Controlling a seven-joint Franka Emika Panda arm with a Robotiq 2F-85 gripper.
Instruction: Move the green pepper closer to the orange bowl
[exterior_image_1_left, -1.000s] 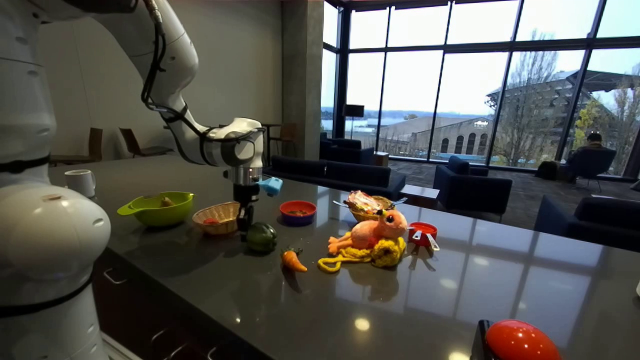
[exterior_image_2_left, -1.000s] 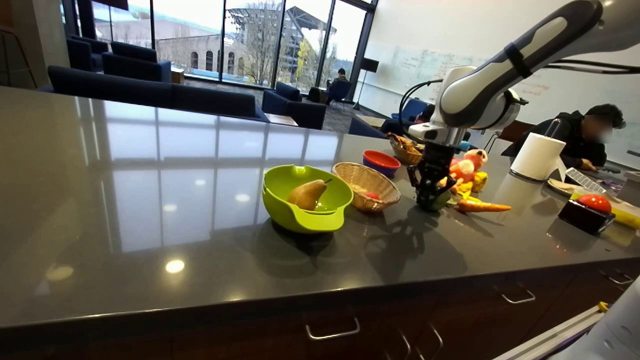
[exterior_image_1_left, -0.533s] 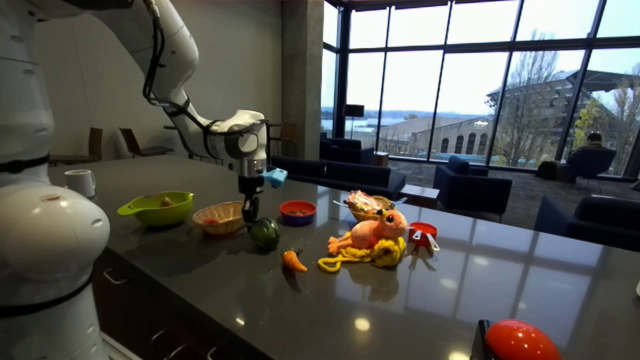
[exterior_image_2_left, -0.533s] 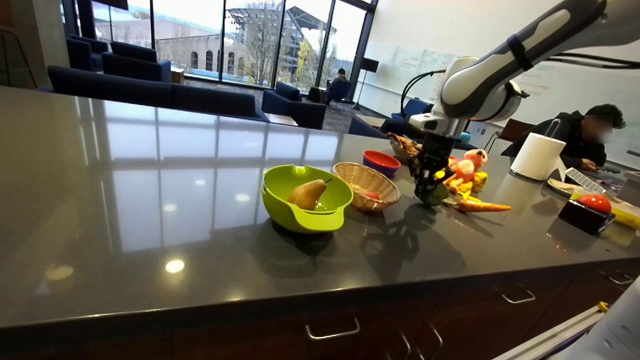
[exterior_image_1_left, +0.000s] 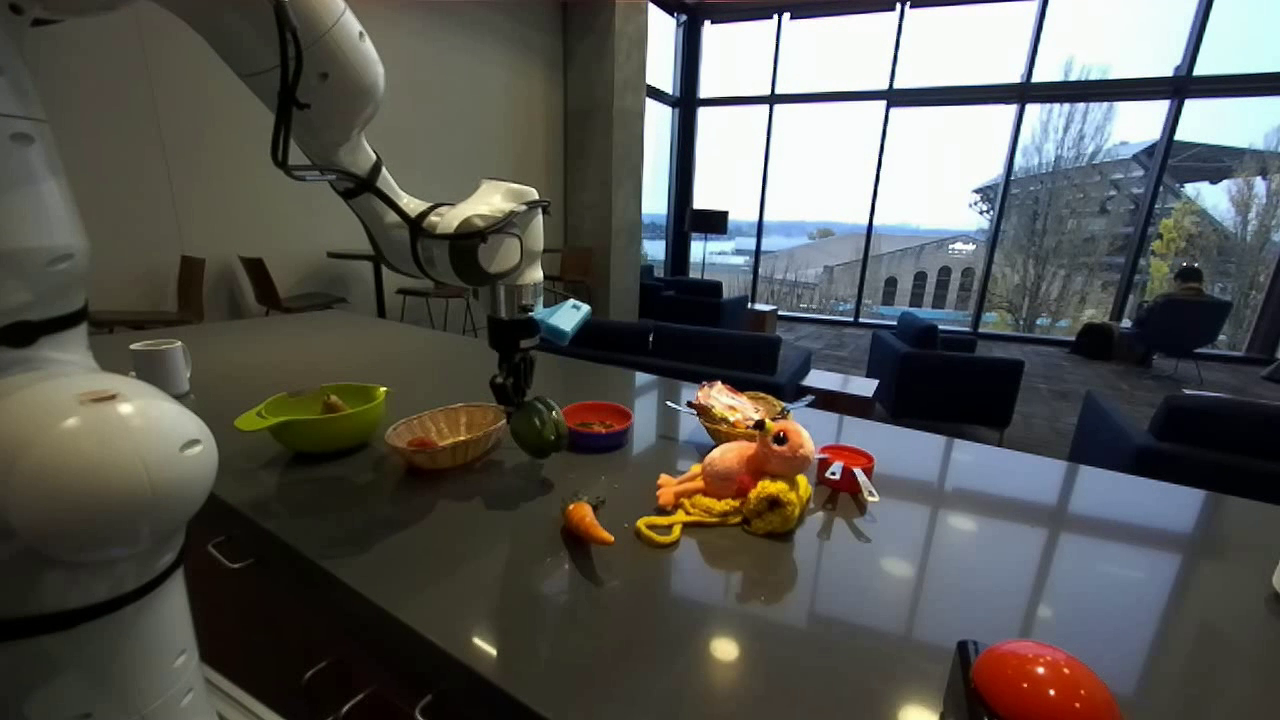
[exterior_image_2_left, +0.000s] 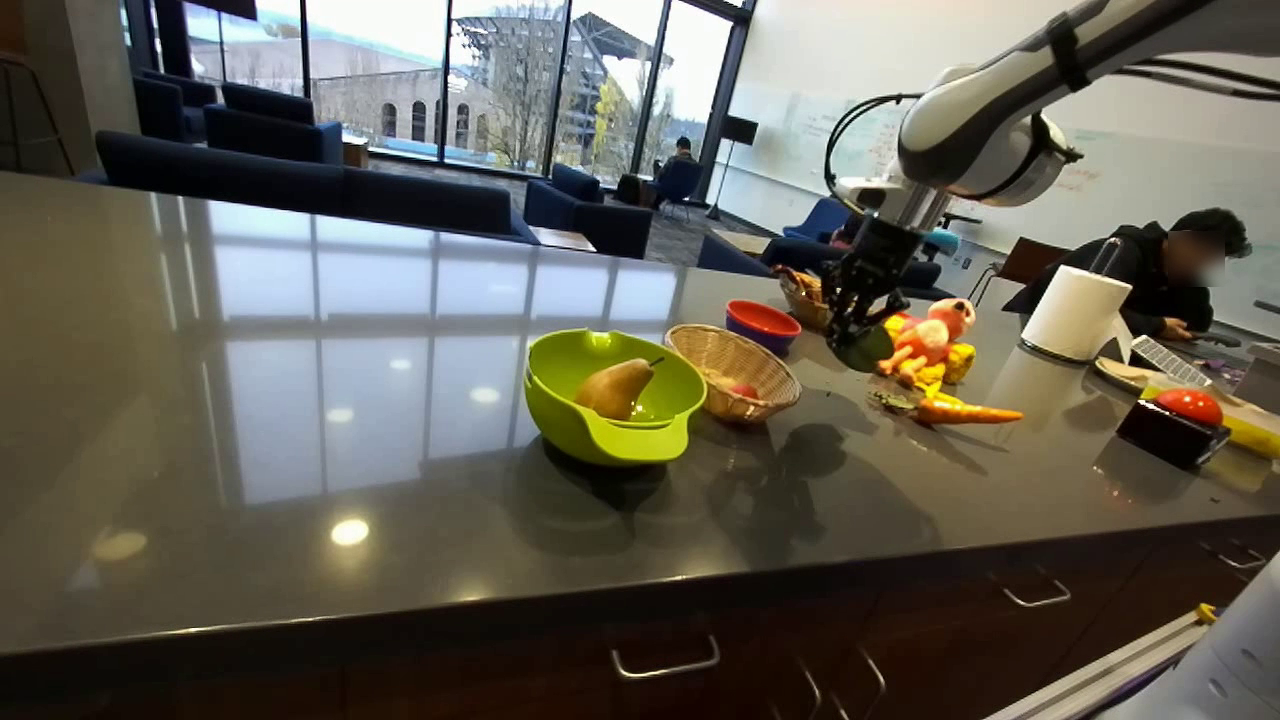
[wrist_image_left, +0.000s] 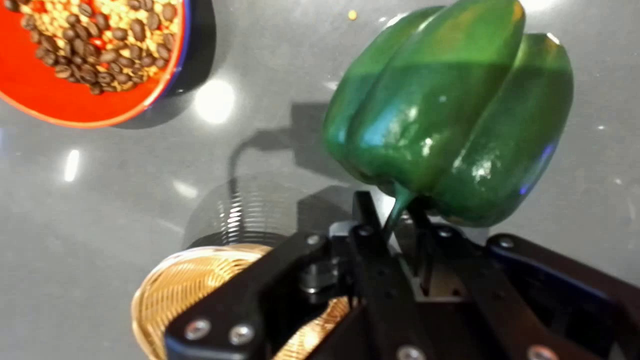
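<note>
The green pepper (exterior_image_1_left: 540, 428) hangs from my gripper, tilted, above the table. It also shows in an exterior view (exterior_image_2_left: 863, 350) and large in the wrist view (wrist_image_left: 450, 110). My gripper (wrist_image_left: 392, 205) is shut on the pepper's stem, with the body beyond the fingertips. The orange bowl (wrist_image_left: 60, 106) is red-orange inside and blue outside. It holds dark beans and yellow grains and is cut off at the upper left of the wrist view. It stands on the table in both exterior views (exterior_image_1_left: 597, 440) (exterior_image_2_left: 762, 323), close to the pepper but apart from it in the wrist view.
A wicker basket (exterior_image_1_left: 450, 448) stands beside the bowl, under the gripper's left side in the wrist view (wrist_image_left: 162, 295). A lime-green bowl (exterior_image_2_left: 600, 448) holds a pear. A carrot (exterior_image_1_left: 588, 523), a pink plush toy (exterior_image_1_left: 740, 468) and a red dish (exterior_image_1_left: 840, 480) with spoons also lie around.
My gripper has risen with the pepper in it. The pepper has left the table and tilted, moving up and nearer the red-orange bowl. The other things have not moved.
</note>
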